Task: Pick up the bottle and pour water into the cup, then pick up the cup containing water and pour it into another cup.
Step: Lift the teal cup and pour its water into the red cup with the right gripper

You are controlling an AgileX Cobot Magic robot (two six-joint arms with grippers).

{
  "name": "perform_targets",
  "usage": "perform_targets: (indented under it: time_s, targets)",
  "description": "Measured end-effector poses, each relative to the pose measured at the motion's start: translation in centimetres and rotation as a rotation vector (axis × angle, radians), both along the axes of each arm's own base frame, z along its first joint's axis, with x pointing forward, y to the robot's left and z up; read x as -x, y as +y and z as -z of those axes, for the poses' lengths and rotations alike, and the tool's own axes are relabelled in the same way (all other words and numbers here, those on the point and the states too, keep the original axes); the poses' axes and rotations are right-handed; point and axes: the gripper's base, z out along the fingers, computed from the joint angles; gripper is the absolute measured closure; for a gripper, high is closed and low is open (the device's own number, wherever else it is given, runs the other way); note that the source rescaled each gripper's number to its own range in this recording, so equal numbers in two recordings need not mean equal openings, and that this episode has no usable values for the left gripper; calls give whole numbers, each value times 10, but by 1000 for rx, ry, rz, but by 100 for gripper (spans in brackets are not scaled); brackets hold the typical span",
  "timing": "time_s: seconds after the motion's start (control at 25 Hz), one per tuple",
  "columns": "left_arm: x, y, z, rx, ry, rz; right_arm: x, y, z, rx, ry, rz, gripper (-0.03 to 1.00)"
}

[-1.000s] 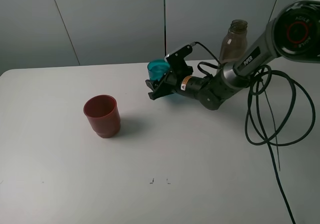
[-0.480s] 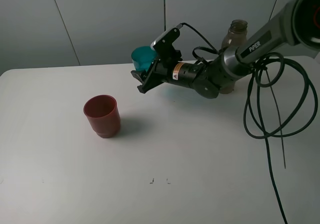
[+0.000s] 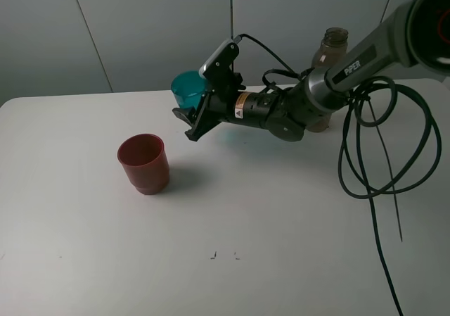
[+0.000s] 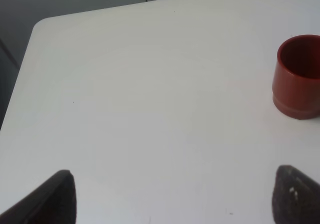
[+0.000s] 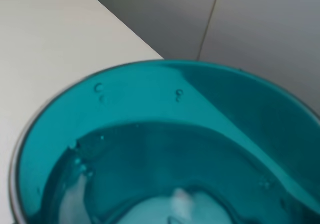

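Note:
My right gripper is shut on the teal cup and holds it in the air above the table, up and to the right of the red-brown cup. The right wrist view looks straight into the teal cup, which holds water. The red-brown cup stands upright on the table and also shows in the left wrist view. The grey-brown bottle stands at the back right, partly hidden behind my right arm. My left gripper is open and empty over the bare table, its fingertips wide apart.
Black cables loop over the right side of the white table. Two small dark marks lie on the table near its front. The table's back left corner shows in the left wrist view.
My right gripper has lifted the teal cup off the table and carried it up and to the left, towards the red-brown cup. The left arm has not moved.

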Motion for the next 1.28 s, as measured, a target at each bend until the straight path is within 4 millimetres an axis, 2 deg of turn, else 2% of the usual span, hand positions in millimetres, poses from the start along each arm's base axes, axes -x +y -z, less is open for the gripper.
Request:
perform_targets:
  time_s: [0.56, 1.28]
  targets:
    - [0, 0, 0, 0, 0, 0, -1, 32, -23, 6, -116, -98, 93]
    - [0, 0, 0, 0, 0, 0, 8, 43, -24, 81, -215, -218, 93]
